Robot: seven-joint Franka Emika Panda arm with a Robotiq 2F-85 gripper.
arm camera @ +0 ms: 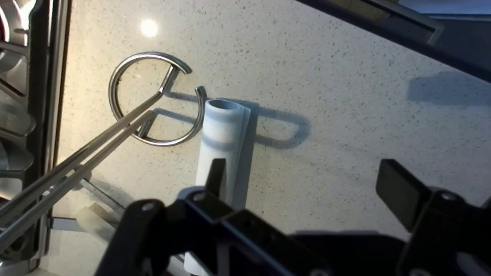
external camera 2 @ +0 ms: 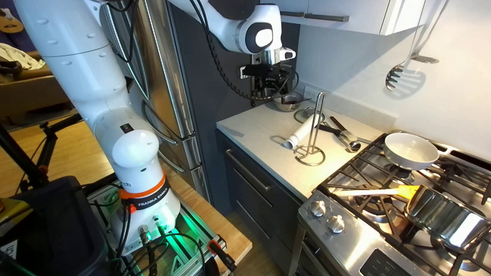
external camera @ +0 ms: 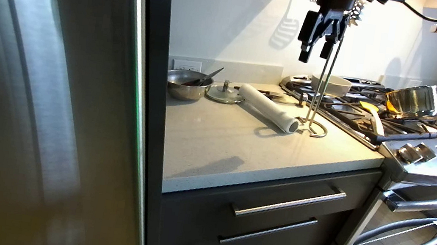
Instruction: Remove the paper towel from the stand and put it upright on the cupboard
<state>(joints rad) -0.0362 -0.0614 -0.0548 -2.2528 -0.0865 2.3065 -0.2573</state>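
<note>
The paper towel [external camera: 267, 107], a slim white hollow roll, one edge loose, lies on its side on the cupboard [external camera: 257, 153], an end just beside the stand [arm camera: 98, 141]. The jaws hang wide apart above

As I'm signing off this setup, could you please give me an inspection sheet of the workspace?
Surface: pale speckled cupboard top, lit, with shadows.
Job's things: paper towel roll lies on its side, off the upright wire stand; whether they touch is unclear.
Clutter: steel bowl, glass lid, loose utensils.
Hand: open, empty, above the cupboard top.
Cables: black cables run along the arm, looping near the hand.
Surroundings: steel refrigerator; gas stove with white bowl, tilted pot and spatula.
</note>
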